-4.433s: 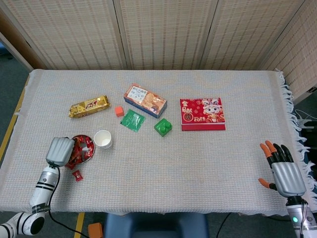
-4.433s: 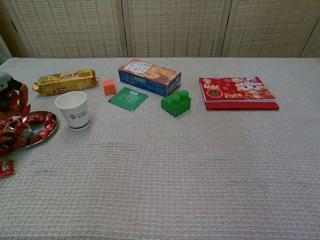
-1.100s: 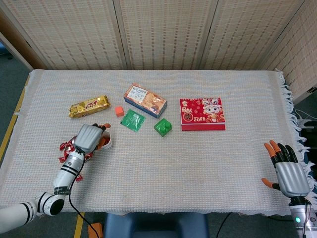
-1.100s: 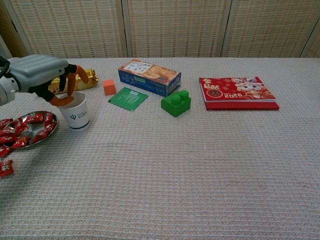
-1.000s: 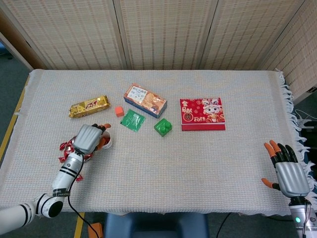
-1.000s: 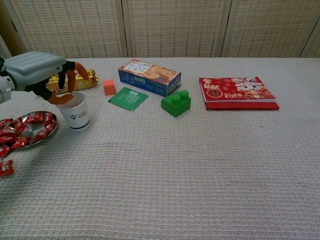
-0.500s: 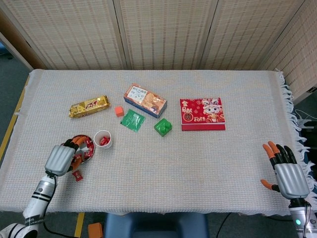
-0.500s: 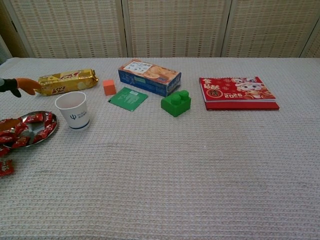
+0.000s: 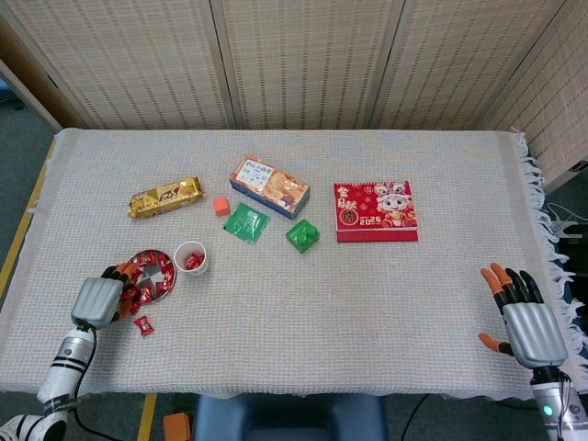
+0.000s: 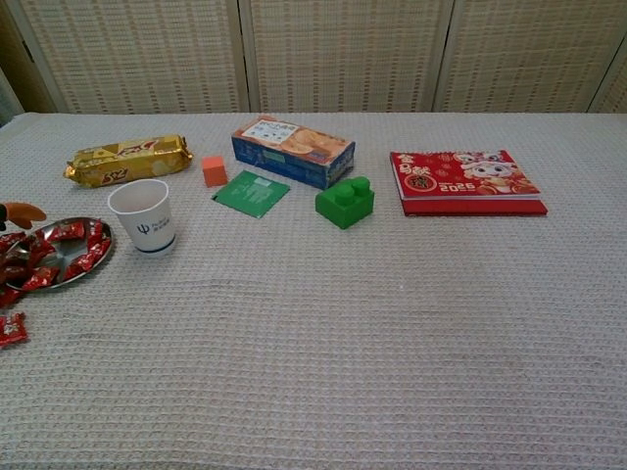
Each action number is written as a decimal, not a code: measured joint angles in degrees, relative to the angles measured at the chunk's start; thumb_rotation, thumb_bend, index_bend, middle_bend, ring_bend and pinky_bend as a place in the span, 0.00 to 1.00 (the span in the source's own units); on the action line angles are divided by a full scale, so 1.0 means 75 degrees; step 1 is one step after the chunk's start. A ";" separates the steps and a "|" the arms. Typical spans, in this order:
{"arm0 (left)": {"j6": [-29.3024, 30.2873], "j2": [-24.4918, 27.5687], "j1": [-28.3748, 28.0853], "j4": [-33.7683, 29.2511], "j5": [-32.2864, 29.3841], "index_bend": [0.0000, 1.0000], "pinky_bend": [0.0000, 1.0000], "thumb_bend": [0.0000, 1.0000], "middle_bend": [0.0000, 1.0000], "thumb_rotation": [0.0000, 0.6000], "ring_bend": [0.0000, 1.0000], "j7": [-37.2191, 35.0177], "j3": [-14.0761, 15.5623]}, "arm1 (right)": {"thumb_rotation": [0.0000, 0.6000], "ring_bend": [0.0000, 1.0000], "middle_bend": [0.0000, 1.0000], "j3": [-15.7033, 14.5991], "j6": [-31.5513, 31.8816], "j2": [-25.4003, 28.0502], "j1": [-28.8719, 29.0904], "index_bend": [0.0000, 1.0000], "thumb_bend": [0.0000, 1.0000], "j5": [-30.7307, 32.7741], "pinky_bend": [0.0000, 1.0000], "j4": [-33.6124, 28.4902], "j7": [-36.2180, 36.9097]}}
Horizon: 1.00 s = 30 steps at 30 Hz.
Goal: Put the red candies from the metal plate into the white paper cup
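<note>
Head view: left hand over metal plate's near-left edge, grasp impossible to tell; red candies on plate, one inside white paper cup; right hand spread, holding nothing.
Chest view: plate beside cup, stray candy on cloth.

The red calendar shows "2026" to the right of a round gold emblem. The white paper cup carries a small blue logo, too small to read.
</note>
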 measured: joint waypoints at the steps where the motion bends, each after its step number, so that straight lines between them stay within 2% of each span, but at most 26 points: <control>1: -0.0054 -0.0062 -0.0022 0.0105 -0.0009 0.12 0.91 0.37 0.15 1.00 0.20 0.0001 -0.0021 | 1.00 0.00 0.00 0.0001 -0.0008 0.0001 0.0001 0.00 0.01 0.0010 0.00 0.0001 -0.0002; 10: -0.0484 -0.0441 -0.0151 0.0759 -0.0134 0.14 0.91 0.37 0.16 1.00 0.19 0.0147 -0.0196 | 1.00 0.00 0.00 0.0005 0.0016 0.0006 -0.0011 0.00 0.01 0.0020 0.00 -0.0007 -0.0009; 30: -0.0835 -0.0525 -0.0327 0.0599 -0.0284 0.22 0.91 0.37 0.20 1.00 0.23 0.0874 -0.0359 | 1.00 0.00 0.00 -0.0014 -0.0137 -0.0010 0.0055 0.00 0.02 0.0086 0.00 -0.0006 -0.0036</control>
